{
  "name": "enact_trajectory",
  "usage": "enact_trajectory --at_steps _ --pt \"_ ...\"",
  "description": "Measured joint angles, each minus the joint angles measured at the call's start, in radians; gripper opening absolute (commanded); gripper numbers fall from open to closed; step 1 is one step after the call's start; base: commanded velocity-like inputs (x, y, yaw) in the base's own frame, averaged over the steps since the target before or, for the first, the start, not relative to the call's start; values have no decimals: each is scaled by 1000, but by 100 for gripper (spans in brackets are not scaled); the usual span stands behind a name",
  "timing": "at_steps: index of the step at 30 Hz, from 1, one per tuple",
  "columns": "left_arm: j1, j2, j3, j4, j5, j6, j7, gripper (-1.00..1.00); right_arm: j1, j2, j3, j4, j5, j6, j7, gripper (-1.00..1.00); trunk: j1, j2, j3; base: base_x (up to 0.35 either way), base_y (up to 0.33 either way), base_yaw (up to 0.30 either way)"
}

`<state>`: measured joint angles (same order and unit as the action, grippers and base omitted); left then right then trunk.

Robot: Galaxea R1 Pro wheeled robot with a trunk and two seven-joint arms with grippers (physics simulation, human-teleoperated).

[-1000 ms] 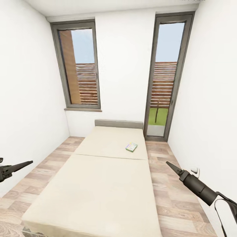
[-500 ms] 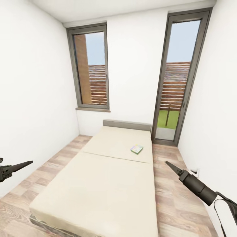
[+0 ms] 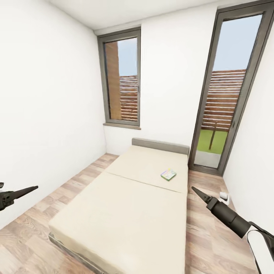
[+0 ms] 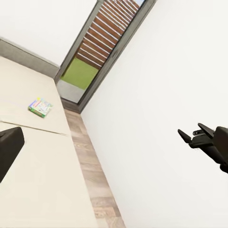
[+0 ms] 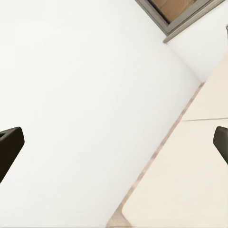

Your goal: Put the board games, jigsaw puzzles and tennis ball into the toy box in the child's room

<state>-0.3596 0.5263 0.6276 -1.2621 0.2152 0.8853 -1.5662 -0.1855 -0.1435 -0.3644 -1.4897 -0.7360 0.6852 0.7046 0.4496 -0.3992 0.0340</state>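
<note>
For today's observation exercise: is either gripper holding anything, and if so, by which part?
Nothing is held. The left gripper and right gripper hang in the air, while the board game lies untouched on the bed.

Both arms are held low and forward in the head view, one at each side. The left tool [image 3: 33, 187] points to the middle, its fingers spread wide open, and it holds nothing. The right tool [image 3: 195, 190] points up and inward from its dark wrist, also wide open and empty.
</note>
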Motion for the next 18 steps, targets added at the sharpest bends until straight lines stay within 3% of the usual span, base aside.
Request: enact_trajectory --at_steps 18 --pt "0 -1 0 0 0 0 0 100 0 0 7 0 2 -2 -10 100 0 0 0 0 -27 293"
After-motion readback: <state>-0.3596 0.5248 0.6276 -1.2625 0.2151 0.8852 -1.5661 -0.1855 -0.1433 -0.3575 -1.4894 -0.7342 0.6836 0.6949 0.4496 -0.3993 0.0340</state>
